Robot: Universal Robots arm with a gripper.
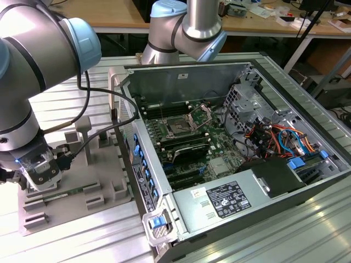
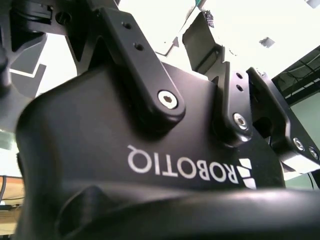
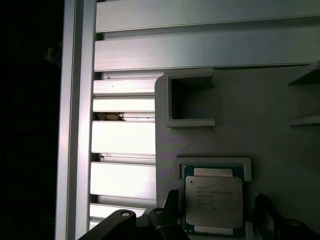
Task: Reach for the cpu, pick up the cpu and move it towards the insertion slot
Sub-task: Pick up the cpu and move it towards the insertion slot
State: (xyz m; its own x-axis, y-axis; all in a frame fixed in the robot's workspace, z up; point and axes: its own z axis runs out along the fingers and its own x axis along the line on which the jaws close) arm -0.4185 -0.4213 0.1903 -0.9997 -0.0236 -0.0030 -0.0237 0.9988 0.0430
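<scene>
The cpu (image 3: 214, 200), a small square chip with a silvery top, lies flat in a walled recess of the grey plastic tray (image 3: 250, 110). My gripper (image 3: 216, 204) is open and straddles it. One dark finger (image 3: 171, 207) is close beside one edge of the chip and the other finger (image 3: 262, 215) stands a little off the opposite edge. In the exterior view the gripper (image 1: 34, 183) hangs low over the tray (image 1: 82, 211) at the exterior view's left. The insertion slot (image 1: 179, 127) sits on the green board inside the open computer case, with its silver frame (image 1: 201, 115) hinged up.
The case's raised metal side wall (image 1: 140, 159) stands between the tray and the board. Upright posts (image 1: 85, 134) rise from the tray. A power supply (image 1: 225, 200) and bundled cables (image 1: 274, 137) fill the case's near and right parts. Everything rests on a slatted aluminium table (image 1: 66, 98).
</scene>
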